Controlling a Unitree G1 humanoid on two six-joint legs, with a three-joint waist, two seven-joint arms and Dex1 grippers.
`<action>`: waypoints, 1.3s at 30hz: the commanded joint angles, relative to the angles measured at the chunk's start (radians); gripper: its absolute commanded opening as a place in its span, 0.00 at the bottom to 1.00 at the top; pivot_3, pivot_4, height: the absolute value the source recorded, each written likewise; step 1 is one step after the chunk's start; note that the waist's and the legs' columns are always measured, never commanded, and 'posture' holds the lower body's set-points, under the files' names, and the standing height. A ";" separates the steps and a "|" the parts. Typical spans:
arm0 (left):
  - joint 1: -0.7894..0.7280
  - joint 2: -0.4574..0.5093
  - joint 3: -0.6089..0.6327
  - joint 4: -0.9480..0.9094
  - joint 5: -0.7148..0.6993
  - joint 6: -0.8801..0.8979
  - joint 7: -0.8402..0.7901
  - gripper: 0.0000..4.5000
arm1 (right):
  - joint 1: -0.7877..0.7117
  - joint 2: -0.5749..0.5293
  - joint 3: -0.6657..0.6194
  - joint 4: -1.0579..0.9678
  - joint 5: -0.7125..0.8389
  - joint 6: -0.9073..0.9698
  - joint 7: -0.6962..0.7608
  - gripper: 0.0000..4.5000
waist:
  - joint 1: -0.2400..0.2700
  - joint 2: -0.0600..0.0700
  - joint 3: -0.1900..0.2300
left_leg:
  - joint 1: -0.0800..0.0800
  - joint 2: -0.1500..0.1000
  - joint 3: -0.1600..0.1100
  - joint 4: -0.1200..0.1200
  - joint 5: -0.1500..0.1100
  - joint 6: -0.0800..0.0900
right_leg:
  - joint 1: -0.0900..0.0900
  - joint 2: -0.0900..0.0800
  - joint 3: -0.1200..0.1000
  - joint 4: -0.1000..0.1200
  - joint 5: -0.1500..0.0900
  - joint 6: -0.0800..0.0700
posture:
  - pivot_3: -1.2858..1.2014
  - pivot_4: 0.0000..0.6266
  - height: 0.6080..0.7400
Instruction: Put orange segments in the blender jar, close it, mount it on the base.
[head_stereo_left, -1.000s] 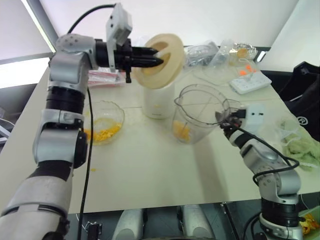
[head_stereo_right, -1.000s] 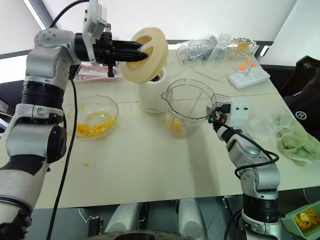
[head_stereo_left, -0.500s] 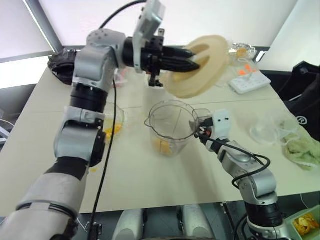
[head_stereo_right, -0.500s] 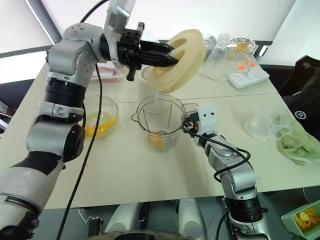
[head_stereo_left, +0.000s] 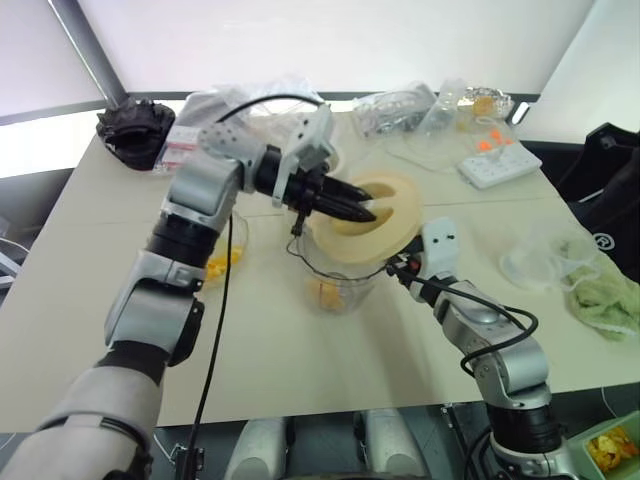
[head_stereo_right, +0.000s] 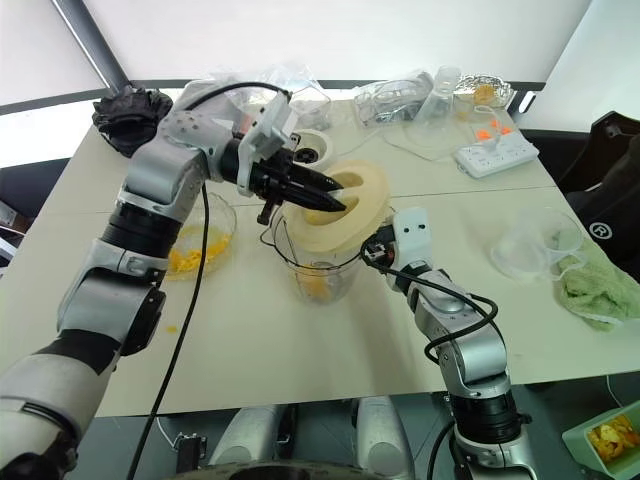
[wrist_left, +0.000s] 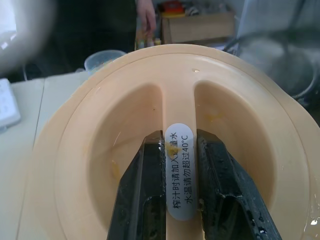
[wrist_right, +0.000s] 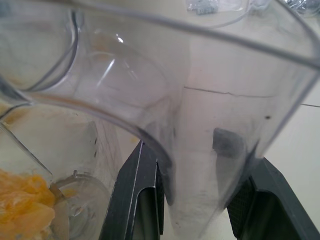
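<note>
On the table: the blender jar (head_stereo_right: 322, 262) stands upright near the middle, between the two arms.
Lid: the cream round lid (head_stereo_right: 345, 218) sits tilted just over the jar's rim — whether it touches the rim cannot be told.
Left gripper: the left gripper (wrist_left: 182, 170) is pinched onto the lid's centre rib, one black finger (wrist_left: 140, 195) on each side of the labelled bar.
Right gripper: the right gripper (wrist_right: 192, 192) is closed on the jar's clear handle, a finger (wrist_right: 137, 192) on either side of it.
Orange segments: some orange segments (wrist_right: 22, 207) lie in the bottom of the jar beside the blade hub; more sit in the glass bowl (head_stereo_right: 205, 240) near the jar, under the left arm.
Base: the base (head_stereo_right: 312, 149) stands on the table beyond the jar, partly behind the left arm — well apart from the jar.
Other things: a white power strip (head_stereo_right: 497, 155) and crumpled plastic bags (head_stereo_right: 400, 98) lie at the far edge.
</note>
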 joint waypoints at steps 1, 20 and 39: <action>0.005 0.011 -0.020 0.015 0.029 -0.020 -0.002 0.06 | -0.015 0.010 -0.007 -0.037 0.003 -0.016 0.014 0.24 | 0.001 0.000 0.000 | 0.000 0.000 0.000 0.000 0.000 0.000 | 0.000 0.000 0.000 0.000 0.000 0.000 | 0.52 0.24 1.00; 0.015 0.082 -0.126 0.102 0.165 -0.164 0.016 0.06 | -0.012 -0.005 -0.041 -0.037 0.000 -0.016 0.028 0.24 | 0.003 0.000 -0.001 | 0.008 0.000 0.000 0.000 0.000 0.000 | 0.009 0.000 0.000 -0.001 0.000 0.000 | 0.52 0.24 1.00; 0.012 0.132 -0.106 0.087 0.145 -0.006 0.097 0.06 | -0.042 -0.002 -0.071 0.011 -0.014 -0.073 0.045 0.24 | 0.000 0.000 -0.001 | 0.015 0.001 -0.001 -0.001 0.000 0.000 | 0.016 0.000 0.000 -0.002 -0.002 -0.002 | 0.52 0.24 1.00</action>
